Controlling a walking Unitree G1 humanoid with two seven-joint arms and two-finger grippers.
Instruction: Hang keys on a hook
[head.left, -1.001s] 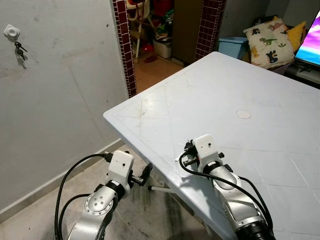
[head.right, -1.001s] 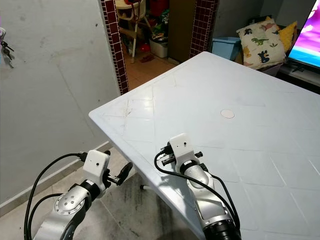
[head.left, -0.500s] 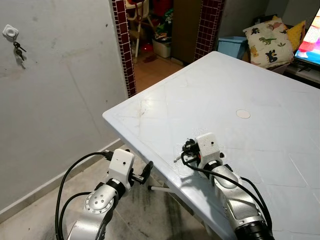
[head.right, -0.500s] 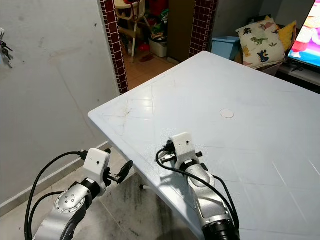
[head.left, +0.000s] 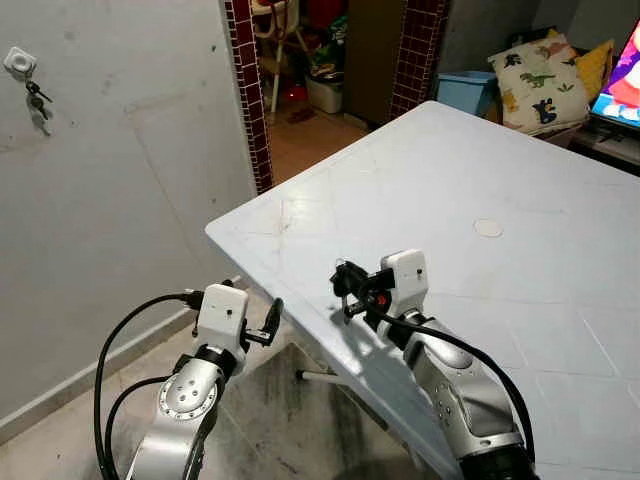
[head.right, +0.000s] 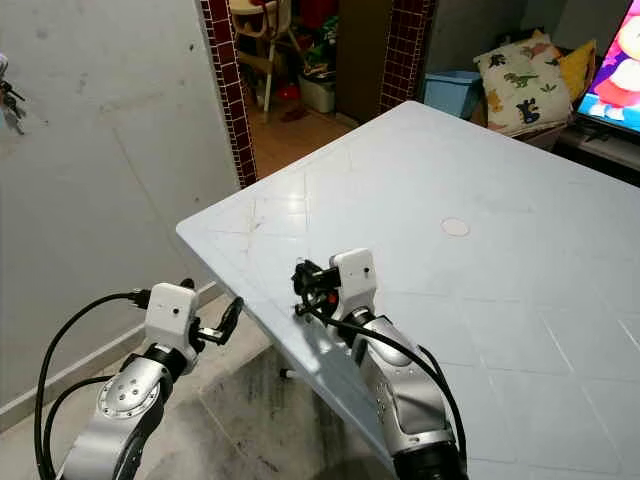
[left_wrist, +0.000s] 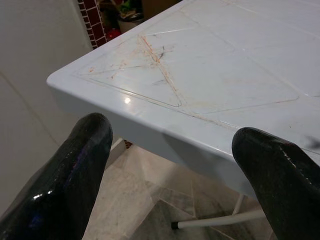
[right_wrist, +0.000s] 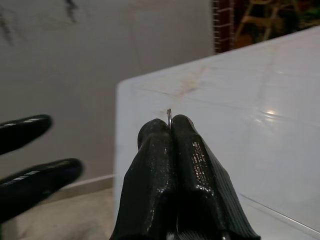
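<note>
A small white hook (head.left: 18, 62) is fixed high on the grey wall at the far left, and a bunch of dark keys (head.left: 38, 100) hangs from it. My right gripper (head.left: 345, 283) hovers just above the white table (head.left: 480, 170) near its left corner. Its fingers (right_wrist: 156, 150) are shut, and a thin metal ring (right_wrist: 169, 116) sticks out between the tips. What hangs from the ring is hidden. My left gripper (head.left: 268, 322) is open with nothing in it, slightly above and just off the table's corner edge (left_wrist: 165, 135).
A doorway framed in dark red tiles (head.left: 248, 90) opens behind the table, with clutter beyond it. At the back right are a blue bin (head.left: 465, 90), a dinosaur cushion (head.left: 530, 75) and a lit screen (head.left: 625, 80). A round plug (head.left: 487, 228) sits in the tabletop.
My right gripper has lifted off the tabletop and moved left towards the table's corner, still shut. The left arm has shifted a little to the left.
</note>
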